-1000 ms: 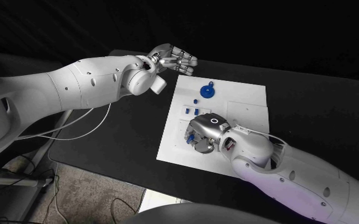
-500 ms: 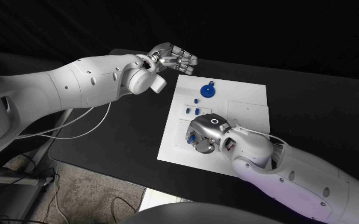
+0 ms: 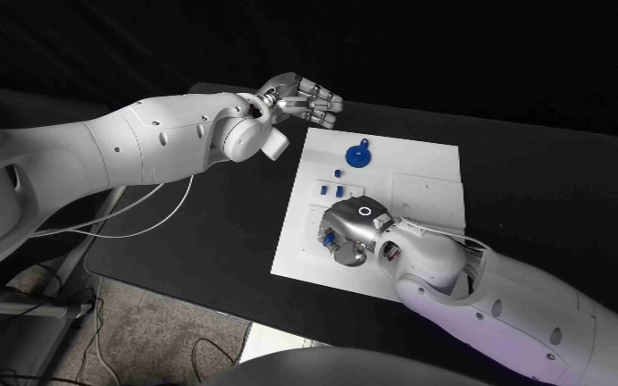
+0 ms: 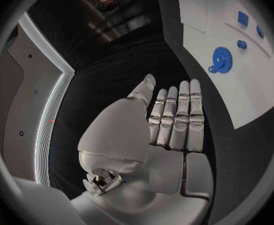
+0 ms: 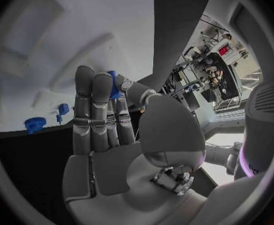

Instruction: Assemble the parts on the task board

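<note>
The white task board [image 3: 425, 180] lies in the middle of the black table. A blue gear [image 3: 357, 155] sits at its far left, with small blue parts [image 3: 331, 190] just nearer on the board. My right hand [image 3: 352, 230] is low over the board's near left area. It pinches a small blue part [image 5: 114, 86] between thumb and fingers, and blue shows under the hand [image 3: 329, 241]. My left hand [image 3: 304, 100] hovers above the table beyond the board's far left corner, fingers straight and together, holding nothing [image 4: 174, 120]. The gear [image 4: 222, 60] lies to the right of it and nearer.
Black table [image 3: 206, 225] surrounds the board, with bare room on its left and right. A white cable [image 3: 142, 221] hangs off the table's left edge under the left arm. The board's right half [image 3: 431, 194] carries pale raised outlines.
My right hand has edged slightly left over the board, still holding the blue part. The left hand has barely moved.
</note>
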Robot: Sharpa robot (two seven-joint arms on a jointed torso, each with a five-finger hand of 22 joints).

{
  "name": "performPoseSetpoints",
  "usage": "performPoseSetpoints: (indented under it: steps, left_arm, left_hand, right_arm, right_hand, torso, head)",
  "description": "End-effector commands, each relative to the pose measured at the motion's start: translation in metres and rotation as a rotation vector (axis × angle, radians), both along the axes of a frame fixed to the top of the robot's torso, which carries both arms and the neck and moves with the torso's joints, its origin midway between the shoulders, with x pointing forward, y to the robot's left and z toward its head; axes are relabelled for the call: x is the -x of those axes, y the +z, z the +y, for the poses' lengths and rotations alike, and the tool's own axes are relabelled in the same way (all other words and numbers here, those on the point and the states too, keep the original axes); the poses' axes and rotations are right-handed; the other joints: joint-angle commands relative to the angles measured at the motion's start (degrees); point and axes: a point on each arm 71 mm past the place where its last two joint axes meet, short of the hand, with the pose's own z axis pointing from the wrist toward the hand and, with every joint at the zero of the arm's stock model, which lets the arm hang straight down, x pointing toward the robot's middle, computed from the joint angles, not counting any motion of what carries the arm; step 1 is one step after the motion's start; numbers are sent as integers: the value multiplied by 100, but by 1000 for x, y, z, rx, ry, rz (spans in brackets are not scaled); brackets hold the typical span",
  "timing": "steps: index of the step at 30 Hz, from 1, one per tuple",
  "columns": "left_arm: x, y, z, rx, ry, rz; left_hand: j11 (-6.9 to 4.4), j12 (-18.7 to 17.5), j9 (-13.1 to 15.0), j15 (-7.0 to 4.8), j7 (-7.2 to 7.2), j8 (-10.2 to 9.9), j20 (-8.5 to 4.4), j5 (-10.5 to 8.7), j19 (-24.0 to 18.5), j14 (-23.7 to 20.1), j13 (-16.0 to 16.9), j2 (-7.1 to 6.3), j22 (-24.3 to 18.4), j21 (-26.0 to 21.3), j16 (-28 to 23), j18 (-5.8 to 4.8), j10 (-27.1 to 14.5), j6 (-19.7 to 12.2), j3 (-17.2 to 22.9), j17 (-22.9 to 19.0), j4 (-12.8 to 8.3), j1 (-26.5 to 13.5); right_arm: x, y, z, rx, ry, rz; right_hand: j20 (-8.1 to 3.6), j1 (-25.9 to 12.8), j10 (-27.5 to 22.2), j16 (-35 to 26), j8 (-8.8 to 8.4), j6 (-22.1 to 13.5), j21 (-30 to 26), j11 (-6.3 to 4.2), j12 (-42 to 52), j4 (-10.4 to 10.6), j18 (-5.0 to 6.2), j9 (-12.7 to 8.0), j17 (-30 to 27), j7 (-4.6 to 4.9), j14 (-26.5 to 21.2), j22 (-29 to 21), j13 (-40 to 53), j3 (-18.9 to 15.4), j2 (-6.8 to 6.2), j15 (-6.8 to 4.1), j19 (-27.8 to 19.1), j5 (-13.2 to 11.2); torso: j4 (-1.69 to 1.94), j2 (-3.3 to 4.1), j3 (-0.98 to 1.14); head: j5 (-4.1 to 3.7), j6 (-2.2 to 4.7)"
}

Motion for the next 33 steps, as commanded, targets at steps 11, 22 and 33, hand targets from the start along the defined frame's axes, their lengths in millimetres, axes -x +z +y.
performPoseSetpoints:
  steps: [11,22,33]
  left_arm:
    - [1,0,-4,6,-27,9]
    - [1,-1,-4,3,-31,18]
    - [2,-2,-4,-2,-44,38]
  left_hand:
    - [16,22,1,12,4,4,14,33,39,-27,-4,37,-6,5,12,3,-26,6,-10,3,-32,37]
    - [18,20,0,9,9,1,7,88,43,-30,-4,68,-61,15,12,5,-34,-1,30,2,-68,66]
    - [22,20,-1,11,13,1,11,91,38,-33,-4,46,-64,20,12,3,-50,-16,46,0,-68,40]
  right_arm:
    - [5,-11,2,48,27,20]
    - [4,-10,0,-1,20,31]
    - [2,-8,-2,-60,-4,23]
  right_hand:
    - [49,-249,142,-31,14,-102,-92,-260,18,56,116,-3,-25,57,-70,83,3,-361,-213,29,-77,850]
    - [155,-432,-335,-3,5,-522,-273,-117,14,70,137,-74,-76,139,-158,1,-1,-925,-306,139,-91,1105]
    - [247,-340,-1029,-18,8,-1105,-456,59,37,147,244,-83,-184,218,-177,-148,-6,-1149,-475,224,5,792]
  torso:
    - [-2,0,1]
    - [1,-2,6]
    - [0,-1,5]
  head:
    - [-31,10]
    - [-60,7]
    - [-74,21]
